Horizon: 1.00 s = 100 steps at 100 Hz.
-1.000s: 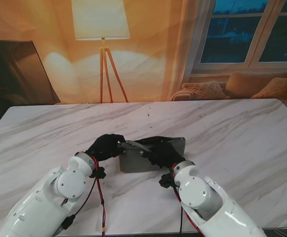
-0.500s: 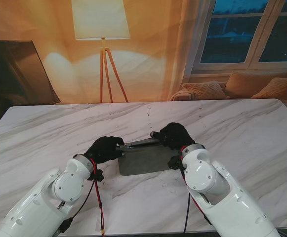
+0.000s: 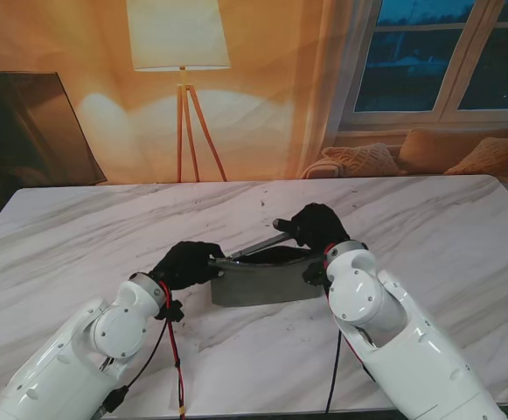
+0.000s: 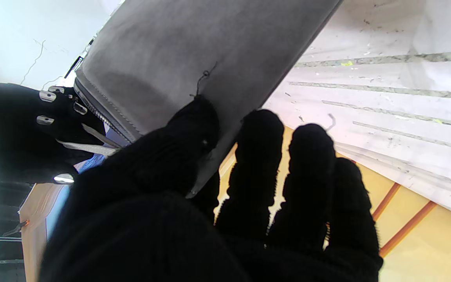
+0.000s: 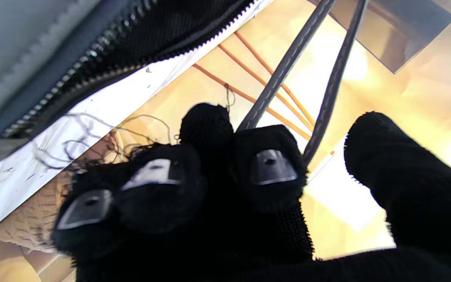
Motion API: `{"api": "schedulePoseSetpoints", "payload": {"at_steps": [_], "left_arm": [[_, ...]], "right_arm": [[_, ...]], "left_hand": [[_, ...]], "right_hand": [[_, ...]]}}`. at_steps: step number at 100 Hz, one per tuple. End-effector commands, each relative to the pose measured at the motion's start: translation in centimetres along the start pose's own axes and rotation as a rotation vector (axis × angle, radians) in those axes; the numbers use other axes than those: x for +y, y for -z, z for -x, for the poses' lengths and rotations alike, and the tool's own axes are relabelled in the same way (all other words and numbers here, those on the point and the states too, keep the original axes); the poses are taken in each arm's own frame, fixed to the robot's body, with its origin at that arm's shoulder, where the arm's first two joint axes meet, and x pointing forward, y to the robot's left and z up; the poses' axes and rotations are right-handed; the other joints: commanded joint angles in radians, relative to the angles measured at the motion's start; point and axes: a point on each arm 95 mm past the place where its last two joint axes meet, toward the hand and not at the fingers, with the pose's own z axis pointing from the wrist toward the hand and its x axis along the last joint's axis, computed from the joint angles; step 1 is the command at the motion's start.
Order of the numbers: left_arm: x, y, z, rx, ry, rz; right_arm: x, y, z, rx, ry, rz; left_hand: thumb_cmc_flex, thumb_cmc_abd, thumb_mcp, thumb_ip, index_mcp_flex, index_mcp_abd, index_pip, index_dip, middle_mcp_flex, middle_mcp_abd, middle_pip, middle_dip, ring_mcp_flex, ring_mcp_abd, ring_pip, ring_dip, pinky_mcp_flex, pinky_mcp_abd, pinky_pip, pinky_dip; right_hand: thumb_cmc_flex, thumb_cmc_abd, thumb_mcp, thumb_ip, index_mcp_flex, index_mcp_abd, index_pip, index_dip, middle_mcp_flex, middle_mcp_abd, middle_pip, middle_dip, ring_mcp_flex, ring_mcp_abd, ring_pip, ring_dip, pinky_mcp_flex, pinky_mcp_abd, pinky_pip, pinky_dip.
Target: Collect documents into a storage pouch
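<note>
A flat grey fabric storage pouch with a zipper along its upper edge stands on its long edge near the middle of the white marble-patterned table, between the two black-gloved hands. The left hand grasps the pouch's left end; the left wrist view shows its thumb pressed on the grey face while the other fingers curl behind. The right hand, at the pouch's far right corner, is clenched on a thin dark grey strap running from the pouch's upper edge; the right wrist view shows that strap doubled and pinched at the fingertips. The zipper is parted, exposing a black mesh lining. A floor lamp stands beyond the table's far edge.
</note>
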Motion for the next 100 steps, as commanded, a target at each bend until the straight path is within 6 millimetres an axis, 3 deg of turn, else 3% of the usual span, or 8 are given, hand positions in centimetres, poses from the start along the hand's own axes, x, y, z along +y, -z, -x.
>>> {"api": "schedulePoseSetpoints", "payload": {"at_steps": [1,43,100], "left_arm": [[0.0,0.0,0.1,-0.006,0.003,0.015],[-0.1,0.2,0.3,-0.022,-0.002,0.010],[-0.8,0.6,0.8,-0.044,-0.037,-0.023]], "right_arm": [[0.2,-0.3,0.3,-0.023,0.000,0.007],[1.4,-0.5,1.0,-0.059,0.010,0.055],[3.7,-0.3,4.3,-0.145,0.069,0.148]], "left_hand": [[0.071,0.062,0.015,0.074,0.023,-0.080,0.097,0.091,-0.016,-0.011,0.024,0.024,-0.014,0.017,0.014,0.017,-0.020,-0.053,0.025,0.001],[0.072,0.066,0.011,0.079,0.023,-0.084,0.099,0.110,-0.018,-0.015,0.033,0.034,-0.015,0.017,0.016,0.029,-0.021,-0.053,0.026,0.002],[0.070,0.059,0.015,0.076,0.022,-0.087,0.103,0.111,-0.016,-0.021,0.033,0.036,-0.012,0.008,0.014,0.033,-0.016,-0.050,0.026,0.000]], "right_hand": [[-0.016,0.026,-0.018,0.035,0.053,0.049,0.047,0.011,0.078,0.053,0.060,0.016,0.039,-0.073,0.055,0.013,0.047,-0.057,0.170,-0.019],[-0.015,0.025,-0.018,0.034,0.053,0.051,0.052,0.009,0.075,0.055,0.059,0.018,0.040,-0.072,0.053,0.013,0.040,-0.057,0.170,-0.026],[-0.012,0.023,-0.017,0.034,0.055,0.057,0.062,0.009,0.081,0.056,0.058,0.018,0.039,-0.065,0.052,0.012,0.040,-0.057,0.171,-0.029]]}}
